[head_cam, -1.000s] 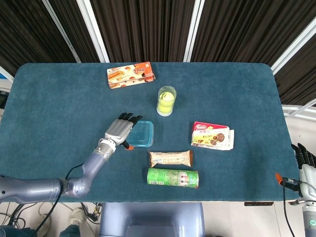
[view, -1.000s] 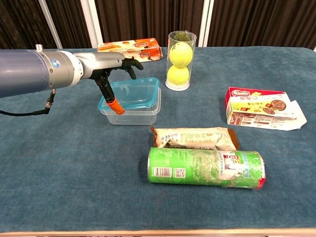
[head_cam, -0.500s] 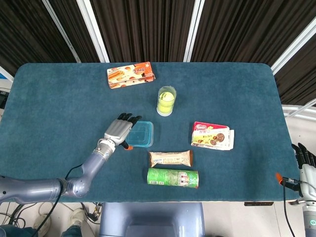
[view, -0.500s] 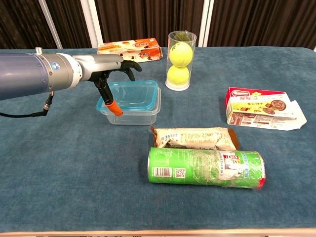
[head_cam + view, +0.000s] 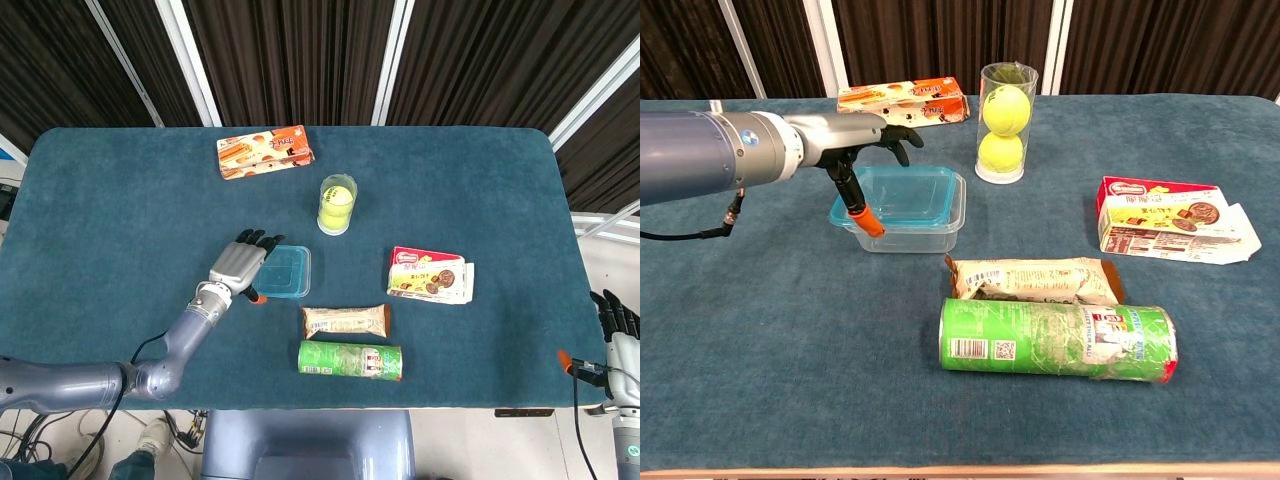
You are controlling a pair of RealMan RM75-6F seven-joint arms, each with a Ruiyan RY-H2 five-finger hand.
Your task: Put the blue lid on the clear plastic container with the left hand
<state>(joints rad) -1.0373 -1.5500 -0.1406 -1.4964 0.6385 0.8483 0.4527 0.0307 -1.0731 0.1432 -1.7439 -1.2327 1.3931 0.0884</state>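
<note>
Resting beside left hand [image 5: 239, 264]: blue lid [image 5: 284, 270].

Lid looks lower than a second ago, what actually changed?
The blue lid has sunk from a raised tilt to lie nearly level on the clear plastic container. The left hand has drifted slightly left, staying over the lid's left edge. The right hand and the other items haven't moved.

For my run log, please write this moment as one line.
task: lid on container | left hand: over lid's left edge, grip unclear | lid: on container | right hand: idle off table
</note>
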